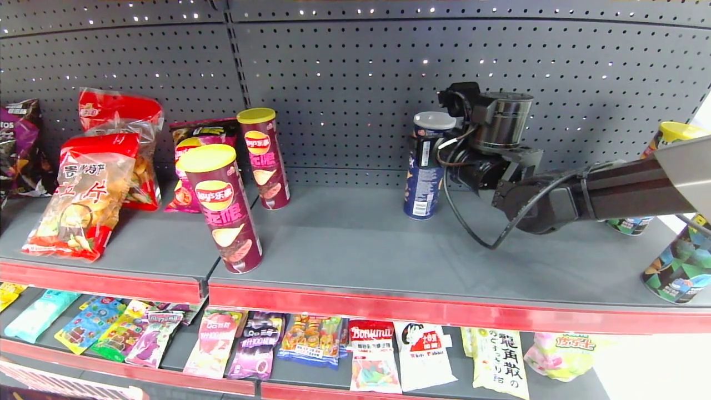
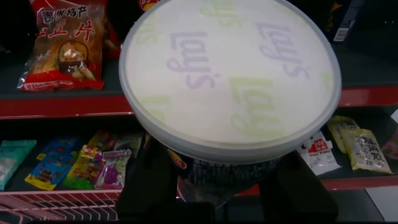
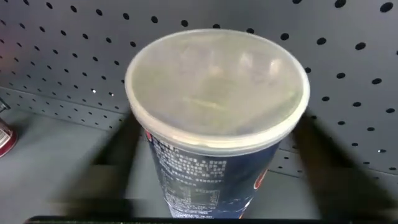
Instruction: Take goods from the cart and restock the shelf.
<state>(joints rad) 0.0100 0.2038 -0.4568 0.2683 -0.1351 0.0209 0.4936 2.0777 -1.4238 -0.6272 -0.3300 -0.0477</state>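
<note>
Reaching in from the robot's right, the right gripper point(image 1: 439, 158) sat at a blue can point(image 1: 423, 183) that stood upright on the grey upper shelf point(image 1: 355, 244), close to the pegboard back wall point(image 1: 361, 72). Its jaws lay on either side of the can's body, below the pale lid. Whether they pressed on the can or stood just clear of it could not be told.

The left gripper point(image 2: 221, 186) was closed around a second can point(image 2: 230, 81), dark-bodied with a white lid, and held it upright in front of the shelving.

Two maroon cans with yellow lids point(image 1: 225, 208) stood well to the left of the blue can, with red snack bags point(image 1: 83, 194) beyond them. Small flat packets point(image 1: 372, 355) lay in a row on the shelf below.
</note>
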